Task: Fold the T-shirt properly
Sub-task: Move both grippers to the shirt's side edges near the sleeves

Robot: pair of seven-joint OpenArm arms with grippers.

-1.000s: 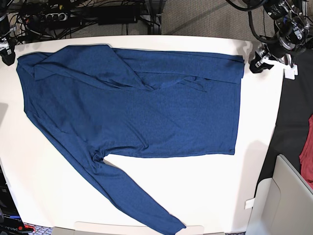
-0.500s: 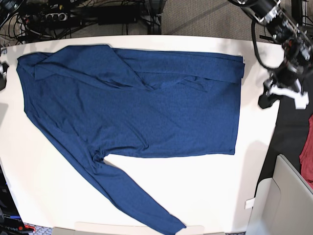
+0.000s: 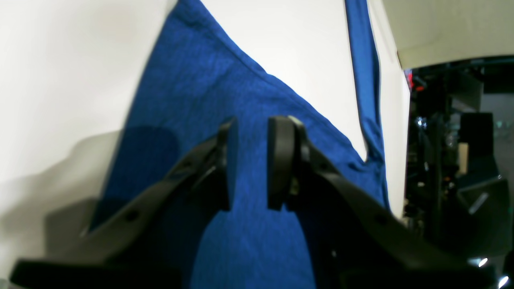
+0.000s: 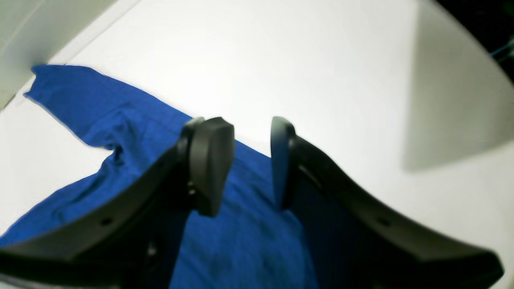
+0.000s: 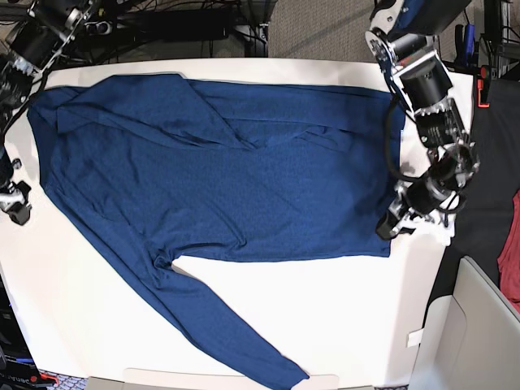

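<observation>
Lying flat, the thin heathered blue T-shirt (image 5: 227, 179) covers the smooth white table (image 5: 341, 309).

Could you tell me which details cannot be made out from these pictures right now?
- Base view: the right gripper sits at the frame's left edge, too small to read its jaws.
- Base view: the left gripper is small; whether it touches the T-shirt hem is unclear.
- Left wrist view: the dark equipment beyond the table is unlit and blurred.
- Right wrist view: its own fingers hide the cloth beneath.

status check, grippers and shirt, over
Left gripper and right gripper both open, empty, above the T-shirt. Shirt spread on table, one sleeve folded over. Nothing blocking.
</observation>
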